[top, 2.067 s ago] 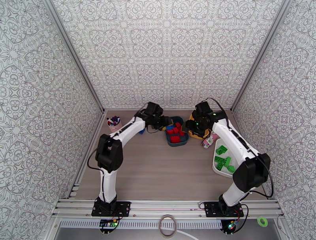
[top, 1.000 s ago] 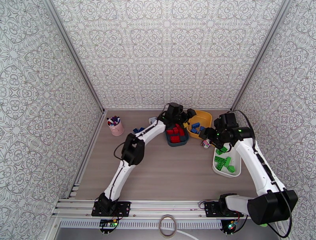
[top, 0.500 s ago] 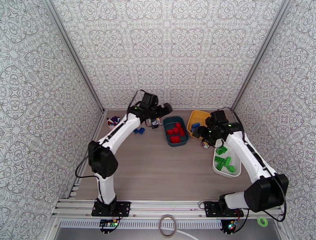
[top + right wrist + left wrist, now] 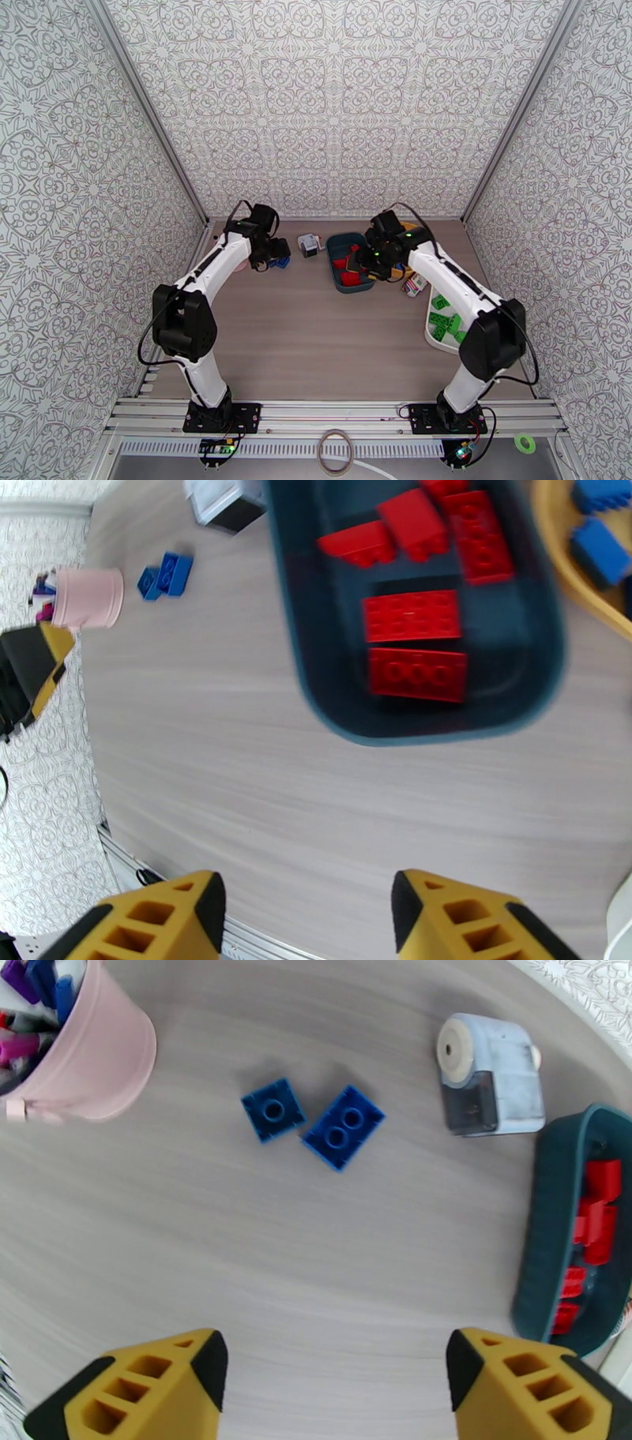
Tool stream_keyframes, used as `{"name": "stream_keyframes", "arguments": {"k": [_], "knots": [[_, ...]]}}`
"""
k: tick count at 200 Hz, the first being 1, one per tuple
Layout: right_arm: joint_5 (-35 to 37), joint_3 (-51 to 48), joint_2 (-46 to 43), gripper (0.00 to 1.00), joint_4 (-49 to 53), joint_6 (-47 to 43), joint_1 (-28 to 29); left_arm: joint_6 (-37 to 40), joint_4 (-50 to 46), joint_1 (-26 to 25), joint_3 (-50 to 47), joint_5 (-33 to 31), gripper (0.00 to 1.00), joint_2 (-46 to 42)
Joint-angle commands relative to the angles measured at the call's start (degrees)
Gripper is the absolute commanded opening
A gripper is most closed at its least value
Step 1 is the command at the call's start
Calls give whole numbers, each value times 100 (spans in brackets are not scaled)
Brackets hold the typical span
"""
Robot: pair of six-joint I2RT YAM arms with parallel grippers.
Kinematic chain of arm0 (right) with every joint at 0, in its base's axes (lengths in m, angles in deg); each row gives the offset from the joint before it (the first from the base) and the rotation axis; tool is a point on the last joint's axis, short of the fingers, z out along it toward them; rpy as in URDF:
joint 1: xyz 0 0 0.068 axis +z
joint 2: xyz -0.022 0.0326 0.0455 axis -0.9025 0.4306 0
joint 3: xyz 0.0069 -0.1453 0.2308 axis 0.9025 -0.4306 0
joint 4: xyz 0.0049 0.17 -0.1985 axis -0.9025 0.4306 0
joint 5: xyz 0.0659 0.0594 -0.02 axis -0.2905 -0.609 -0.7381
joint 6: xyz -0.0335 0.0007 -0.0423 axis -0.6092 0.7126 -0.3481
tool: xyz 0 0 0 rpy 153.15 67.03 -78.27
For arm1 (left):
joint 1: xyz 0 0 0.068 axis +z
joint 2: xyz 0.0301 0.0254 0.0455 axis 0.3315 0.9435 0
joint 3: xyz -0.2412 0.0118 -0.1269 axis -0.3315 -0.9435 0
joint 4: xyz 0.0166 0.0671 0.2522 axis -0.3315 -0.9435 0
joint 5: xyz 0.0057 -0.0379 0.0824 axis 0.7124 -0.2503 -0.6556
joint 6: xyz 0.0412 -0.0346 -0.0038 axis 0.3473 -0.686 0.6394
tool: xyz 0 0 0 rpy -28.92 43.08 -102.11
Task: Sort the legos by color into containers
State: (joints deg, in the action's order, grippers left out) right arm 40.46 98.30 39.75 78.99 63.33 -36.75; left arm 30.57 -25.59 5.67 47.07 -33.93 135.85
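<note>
Two blue legos [image 4: 343, 1126] [image 4: 272, 1108] lie on the table beside the pink cup. My left gripper [image 4: 336, 1378] hangs open above and just short of them, nothing between its fingers; from the top view it [image 4: 275, 253] covers them partly. My right gripper [image 4: 308, 910] is open and empty above the near rim of the dark teal container [image 4: 442, 725], which holds several red legos [image 4: 411, 616]. More blue legos [image 4: 602, 549] lie in the yellow container [image 4: 562, 579]. Green legos [image 4: 450, 322] sit in the white container [image 4: 436, 338] at the right.
A pink cup [image 4: 79, 1055] with pens stands left of the blue legos. The white-grey cube gadget [image 4: 490, 1086] sits between them and the teal container [image 4: 347, 289]. A small striped object [image 4: 412, 286] lies by the white container. Patterned walls close in the table.
My left arm swung back left from the containers to above the two blue legos. My right arm moved left from the yellow container to over the teal one.
</note>
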Motion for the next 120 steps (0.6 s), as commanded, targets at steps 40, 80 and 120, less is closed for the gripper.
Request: {"name": "stream_keyframes", "arguments": {"k": [40,80,120], "knots": [[-55,380,451,53,299,-118,303,1936,-400,-2,1466,305,65,1432],[2,355,493,53,589,-226,303,2143,-475,86,2153,358,64,2246],[7,414,598,52,752,-261,305,2299,-640,104,2835,370,64,2958]]}}
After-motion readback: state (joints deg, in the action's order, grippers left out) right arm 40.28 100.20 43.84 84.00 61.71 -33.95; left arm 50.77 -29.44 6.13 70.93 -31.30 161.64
